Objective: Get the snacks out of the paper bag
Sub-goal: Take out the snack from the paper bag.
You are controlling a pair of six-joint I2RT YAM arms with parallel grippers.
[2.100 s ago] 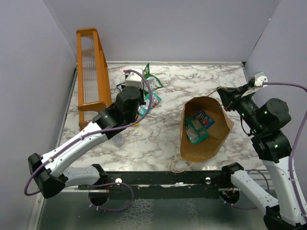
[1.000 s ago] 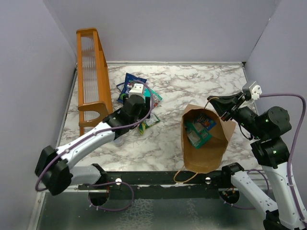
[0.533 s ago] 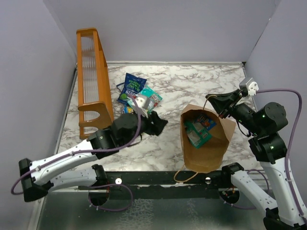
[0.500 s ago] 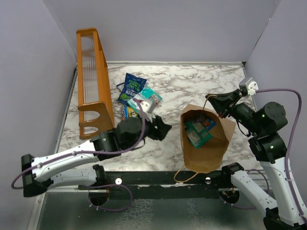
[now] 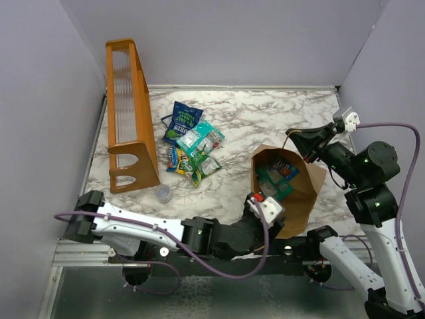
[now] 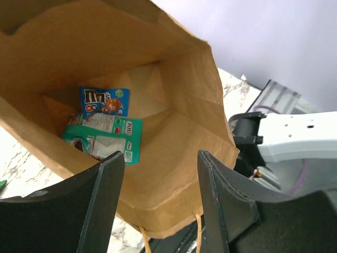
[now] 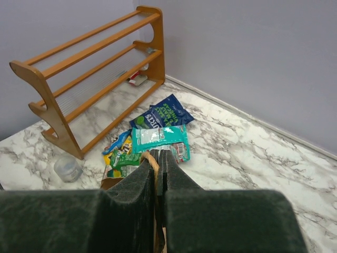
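Note:
The brown paper bag (image 5: 299, 199) lies at the right of the table with its mouth up toward the camera. My right gripper (image 5: 293, 138) is shut on its twisted cord handle (image 7: 152, 161) and holds the far rim up. Inside the paper bag lie two snacks, a blue M&M's packet (image 6: 105, 101) and a teal packet (image 6: 108, 136). My left gripper (image 6: 160, 176) hovers open over the bag's mouth with nothing between its fingers (image 6: 108, 195). In the top view it sits at the bag's near-left rim (image 5: 260, 199). Several other snacks (image 5: 192, 143) lie in a pile left of centre.
An orange wooden rack (image 5: 126, 106) stands along the left side. A small clear cup (image 5: 163, 193) sits near its front foot. My left arm (image 5: 153, 229) stretches across the near edge. Purple walls close in the table at the left, back and right.
My left arm has swung from the snack pile at the left over to the bag's mouth, its jaws opening wider. The right gripper keeps its hold on the handle.

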